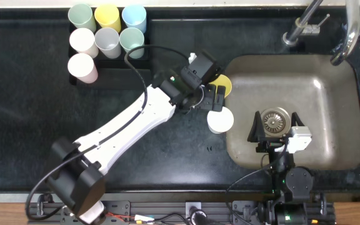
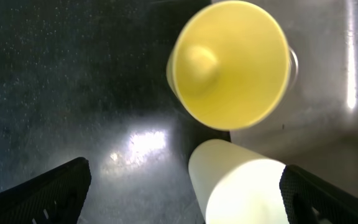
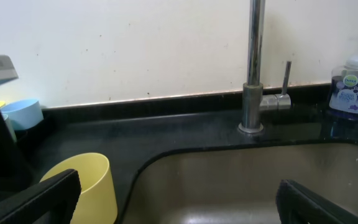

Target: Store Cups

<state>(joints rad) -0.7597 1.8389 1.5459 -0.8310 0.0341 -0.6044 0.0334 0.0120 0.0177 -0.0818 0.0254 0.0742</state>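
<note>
A yellow cup (image 1: 222, 85) (image 2: 229, 62) (image 3: 87, 184) stands mouth up on the black counter at the sink's left rim. A white cup (image 1: 220, 120) (image 2: 244, 190) stands just in front of it. My left gripper (image 1: 214, 100) (image 2: 185, 199) hovers above the two cups, open, with the white cup partly between its fingers (image 2: 45, 193) but not gripped. My right gripper (image 1: 274, 132) (image 3: 182, 202) hovers above the sink (image 1: 330, 150), open with nothing in it, facing the back wall.
A black rack (image 1: 147, 57) at the counter's back left holds several pastel cups; a pale pink cup (image 1: 82, 68) stands in its front left corner. A faucet (image 1: 305, 25) (image 3: 252, 74) and a soap bottle (image 3: 353, 84) stand behind the sink. The drain (image 1: 275, 120) lies below the right gripper.
</note>
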